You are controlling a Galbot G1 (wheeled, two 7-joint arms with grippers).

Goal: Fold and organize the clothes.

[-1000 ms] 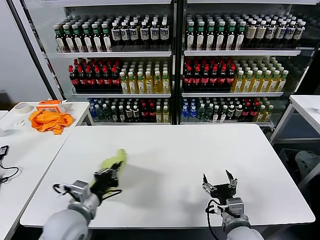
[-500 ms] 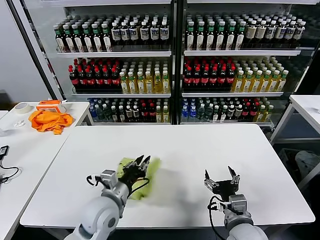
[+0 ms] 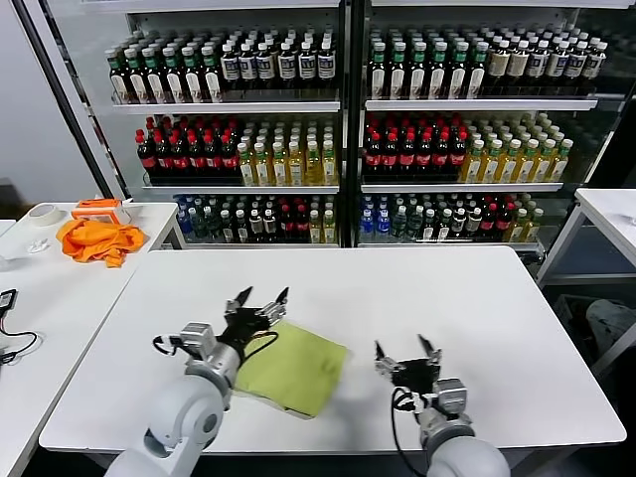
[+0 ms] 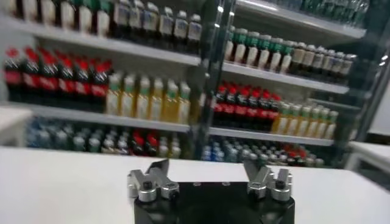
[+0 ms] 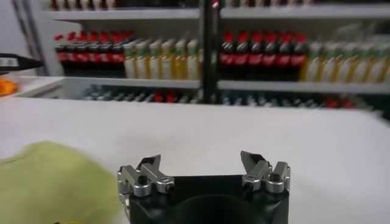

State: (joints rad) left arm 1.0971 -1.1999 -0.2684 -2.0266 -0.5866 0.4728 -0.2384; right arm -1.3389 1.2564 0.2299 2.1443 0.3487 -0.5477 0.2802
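We note the lime T-shirt (image 3: 293,369) lies flat mid-bench (image 3: 477,298). Left hand (image 3: 256,300) at its 11 o'clock corner, right hand (image 3: 401,354) at 3 o'clock; both spread wide, empty, likely ready to fold.

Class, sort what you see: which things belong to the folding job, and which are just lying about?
Belongs to the job:
lime T-shirt
left gripper, open
right gripper, open

Just lying about:
orange garment
tape roll
bottle shelves
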